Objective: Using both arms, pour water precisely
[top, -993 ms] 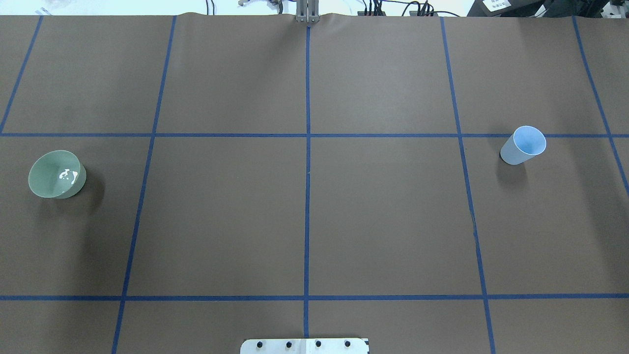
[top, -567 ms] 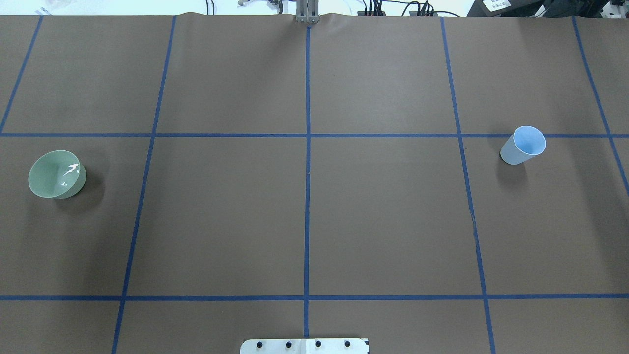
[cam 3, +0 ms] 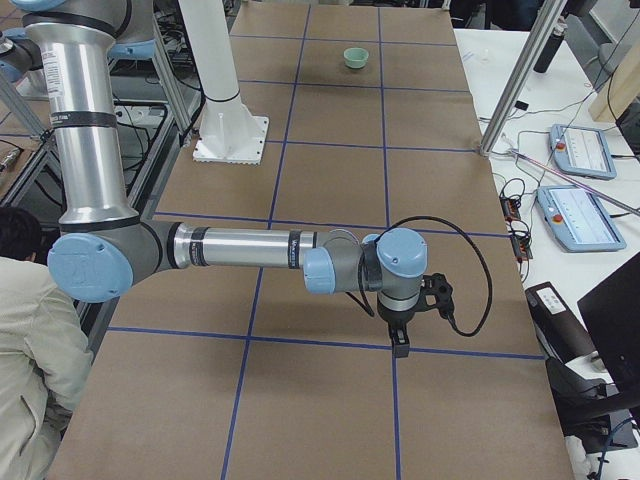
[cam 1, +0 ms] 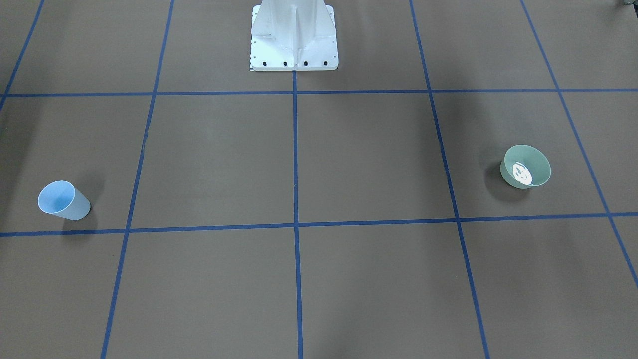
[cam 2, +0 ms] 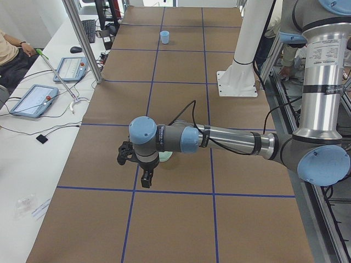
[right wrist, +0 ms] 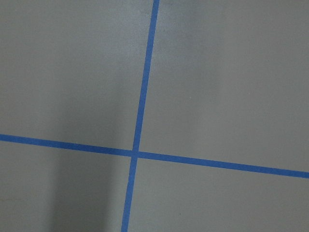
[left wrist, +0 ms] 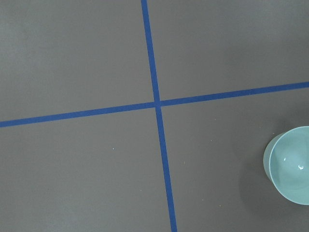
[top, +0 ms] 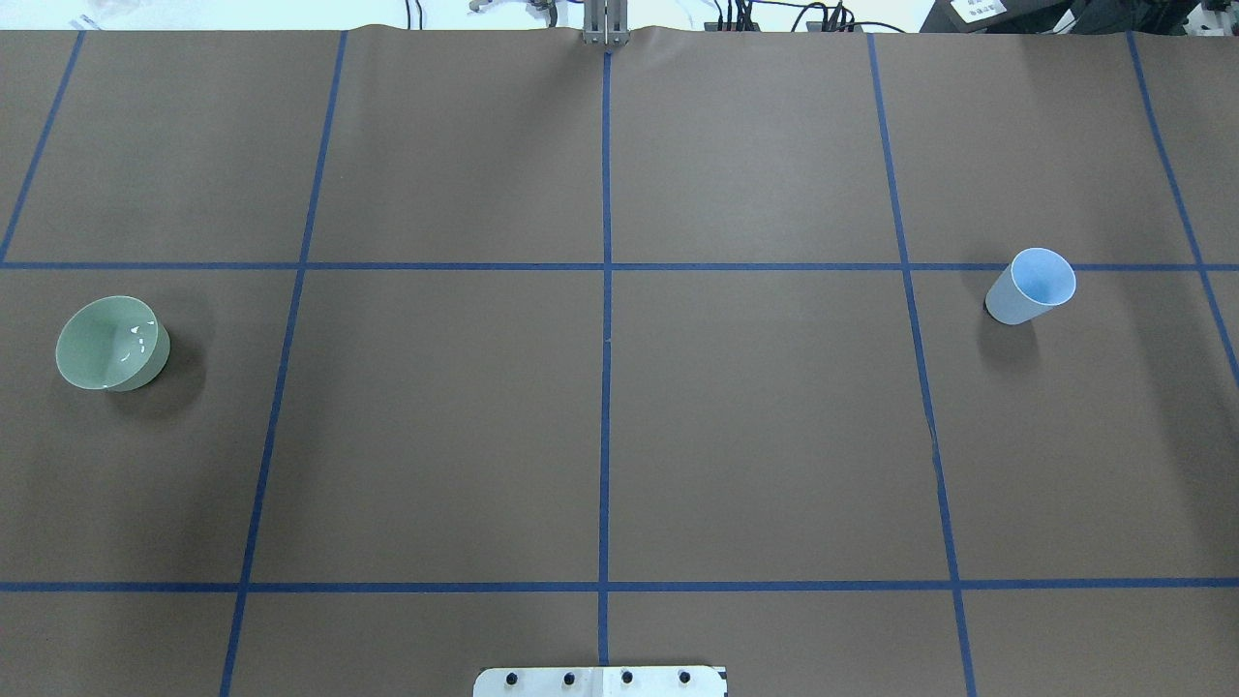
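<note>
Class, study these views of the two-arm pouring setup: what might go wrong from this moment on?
1. The left gripper hangs close by the green bowl; a misjudged approach may knock it, sloshing the water.
2. The blue cup stands far across the table, so any carry risks spills.

Brown table cover (top: 774,436), blue tape grid (top: 604,436); white side desk (cam 2: 16,181), tablets (cam 2: 33,100).

Water (cam 1: 522,174): clear, small amount, pooled in the bottom of green bowl (cam 1: 541,159); white glinting highlight.
Left arm (cam 2: 230,141): silver-grey tubes, light-blue joint caps, black cable; forearm stretched level above the counter (cam 2: 181,219), wrist turned downward beside the bowl.
Right arm (cam 3: 240,248): alike, same pose, well apart from the bowl.
</note>
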Controlling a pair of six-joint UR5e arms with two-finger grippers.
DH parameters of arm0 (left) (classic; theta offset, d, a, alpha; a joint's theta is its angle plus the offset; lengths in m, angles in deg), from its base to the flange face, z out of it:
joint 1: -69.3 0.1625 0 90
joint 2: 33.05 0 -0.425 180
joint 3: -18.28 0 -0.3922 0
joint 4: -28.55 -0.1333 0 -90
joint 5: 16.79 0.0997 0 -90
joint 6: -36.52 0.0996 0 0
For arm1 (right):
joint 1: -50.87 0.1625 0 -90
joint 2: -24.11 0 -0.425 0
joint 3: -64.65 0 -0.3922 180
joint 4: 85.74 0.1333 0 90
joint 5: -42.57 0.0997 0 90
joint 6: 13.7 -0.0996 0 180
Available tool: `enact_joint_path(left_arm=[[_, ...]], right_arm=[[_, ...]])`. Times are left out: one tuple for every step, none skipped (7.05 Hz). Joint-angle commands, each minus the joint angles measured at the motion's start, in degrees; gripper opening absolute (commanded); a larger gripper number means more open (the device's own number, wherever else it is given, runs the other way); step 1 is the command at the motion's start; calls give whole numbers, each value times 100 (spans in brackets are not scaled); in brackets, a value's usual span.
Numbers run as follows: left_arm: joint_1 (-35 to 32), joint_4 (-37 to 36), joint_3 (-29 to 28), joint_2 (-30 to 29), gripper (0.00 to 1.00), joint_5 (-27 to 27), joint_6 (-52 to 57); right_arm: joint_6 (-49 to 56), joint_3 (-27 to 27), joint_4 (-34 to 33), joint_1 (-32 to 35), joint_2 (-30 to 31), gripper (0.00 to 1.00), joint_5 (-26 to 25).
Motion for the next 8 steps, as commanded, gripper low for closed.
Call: enact_joint_path(left_arm=[[-4,12,23,-65,100,-15,-5],[-4,21,14,-66,100,-15,-13],[-4,12,23,-75,100,-15,-13],[-4,12,14,-57,100,-15,-13],[-4,12,31,-57,100,-15,-13],[-4,12,23,-40,100,-15,-13],[-4,21,5,-66,100,-15,-5],[-13,125,75,-40,100,-15,-13]], right_arm=[[1,-44,0,0,2,100,22],[10,-183,-17,0,36,100,22],[1,-202,-18,0,45,100,22],[1,-211,-18,0,45,100,31],[1,-211,-18,0,46,100,31],[1,-211,-18,0,46,100,31],[1,-211,-9,0,46,100,31],[1,-255,-26,0,46,100,31]])
